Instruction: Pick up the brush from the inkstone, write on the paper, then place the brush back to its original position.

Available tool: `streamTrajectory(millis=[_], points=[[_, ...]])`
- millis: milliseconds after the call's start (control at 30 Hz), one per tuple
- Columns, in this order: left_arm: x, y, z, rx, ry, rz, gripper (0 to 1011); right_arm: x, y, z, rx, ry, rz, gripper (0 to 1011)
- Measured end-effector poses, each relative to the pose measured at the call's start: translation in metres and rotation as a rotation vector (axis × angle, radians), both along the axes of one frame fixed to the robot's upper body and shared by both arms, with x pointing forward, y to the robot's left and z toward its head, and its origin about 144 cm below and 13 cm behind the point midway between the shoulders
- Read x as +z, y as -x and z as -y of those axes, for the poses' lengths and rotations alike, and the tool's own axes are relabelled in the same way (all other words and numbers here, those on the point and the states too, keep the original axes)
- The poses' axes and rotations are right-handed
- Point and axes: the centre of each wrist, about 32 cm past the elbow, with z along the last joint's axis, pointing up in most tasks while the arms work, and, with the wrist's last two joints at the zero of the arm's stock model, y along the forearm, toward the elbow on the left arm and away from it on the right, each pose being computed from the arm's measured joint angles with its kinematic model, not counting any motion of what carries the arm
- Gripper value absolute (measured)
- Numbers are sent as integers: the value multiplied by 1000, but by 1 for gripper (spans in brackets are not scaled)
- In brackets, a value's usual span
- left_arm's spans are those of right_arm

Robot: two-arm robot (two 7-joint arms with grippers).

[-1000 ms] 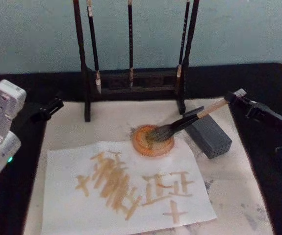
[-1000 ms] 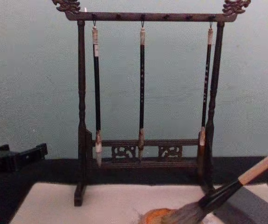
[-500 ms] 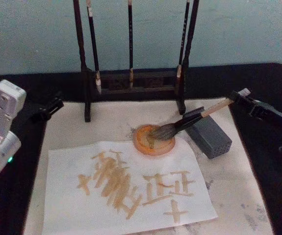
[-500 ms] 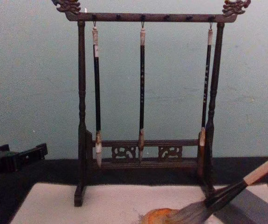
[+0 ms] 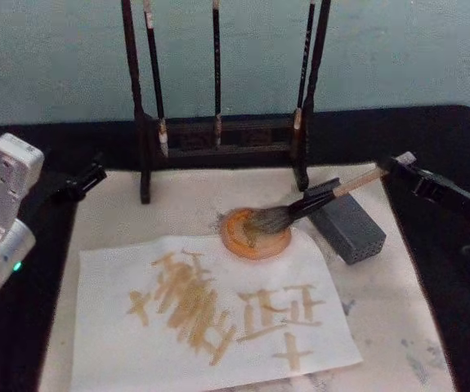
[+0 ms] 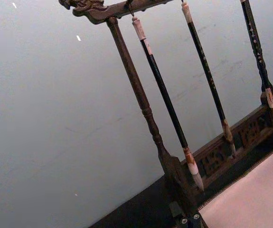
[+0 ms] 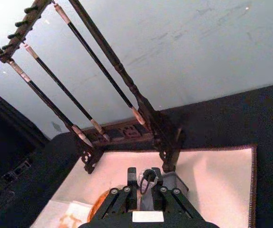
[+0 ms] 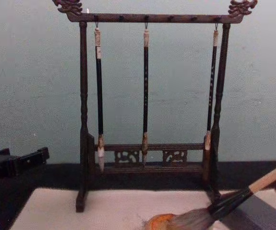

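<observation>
The brush (image 5: 300,208) lies slanted, its bushy head on the round orange inkstone (image 5: 247,243) and its black ferrule over a grey block (image 5: 353,229). My right gripper (image 5: 398,162) is shut on the end of the tan handle, at the mat's right edge. In the right wrist view the handle's end (image 7: 148,181) sits between the fingers of that gripper (image 7: 145,176). The chest view shows the brush (image 8: 234,200) coming in from the right onto the inkstone (image 8: 158,221). The paper (image 5: 112,327) lies in front, covered with brown strokes. My left gripper (image 5: 83,180) is parked at the far left.
A dark wooden rack (image 5: 218,135) with three thin hanging brushes stands behind the inkstone. An off-white felt mat (image 5: 398,310) lies under everything, on a black table. The left gripper (image 8: 27,160) shows low at the chest view's left edge.
The brush handle has dropped slightly with the right gripper; its head stays on the inkstone. The left arm has not moved.
</observation>
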Motion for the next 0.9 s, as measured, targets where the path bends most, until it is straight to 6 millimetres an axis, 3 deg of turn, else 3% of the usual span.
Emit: streamTrajectory(millis=[900], points=[[0,0,0,0,0,0,1002,0,-10,0,39,-21,8,172]])
